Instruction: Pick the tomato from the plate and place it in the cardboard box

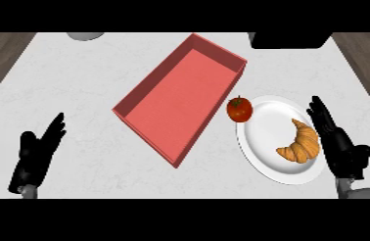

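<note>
Tomato (239, 108) on plate (269, 159) rim beside croissant (300, 143); right hand (334, 137) spread alongside.

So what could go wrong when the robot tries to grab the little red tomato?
The round red tomato sits at the very rim of the white plate, so a nudge from the black right hand might roll it onto the counter. The golden croissant lies between that hand and the tomato and could get bumped. The red box has a raised wall close by, which the tomato must clear.

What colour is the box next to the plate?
The box is red, a pinkish red inside. The head view shows it best, beside the white plate.
</note>
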You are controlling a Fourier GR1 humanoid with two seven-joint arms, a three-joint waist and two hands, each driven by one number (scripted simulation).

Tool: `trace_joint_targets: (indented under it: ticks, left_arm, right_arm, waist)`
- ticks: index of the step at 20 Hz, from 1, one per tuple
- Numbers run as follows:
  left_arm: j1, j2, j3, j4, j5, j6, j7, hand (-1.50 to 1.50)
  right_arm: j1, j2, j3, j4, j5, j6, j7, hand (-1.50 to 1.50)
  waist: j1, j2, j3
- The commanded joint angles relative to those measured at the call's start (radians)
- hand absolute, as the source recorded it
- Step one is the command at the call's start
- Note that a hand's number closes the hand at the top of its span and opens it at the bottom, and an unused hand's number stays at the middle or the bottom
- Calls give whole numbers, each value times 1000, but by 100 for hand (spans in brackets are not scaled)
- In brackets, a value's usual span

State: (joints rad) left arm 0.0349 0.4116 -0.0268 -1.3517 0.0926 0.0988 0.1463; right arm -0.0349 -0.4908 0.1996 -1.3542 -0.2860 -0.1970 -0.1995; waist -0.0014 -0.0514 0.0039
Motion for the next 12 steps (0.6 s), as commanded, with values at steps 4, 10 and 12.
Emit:
trace_joint_targets:
  ticks: [4, 10, 12]
  left_arm:
    - [-163, -47, -109, -130, -28, -70, -80, 0]
    - [-213, -84, -185, -176, -26, -123, -94, 0]
    - [-225, -104, -212, -179, -31, -132, -103, 0]
  right_arm:
    - [-133, -31, 174, -11, 195, -121, 387, -150]
    - [-183, -316, 322, 51, 542, -62, 433, -150]
    - [-237, -344, 407, 23, 650, -21, 513, -150]
  waist:
    - [16, 53, -14]
    - [24, 50, -33]
    - [41, 48, -26]
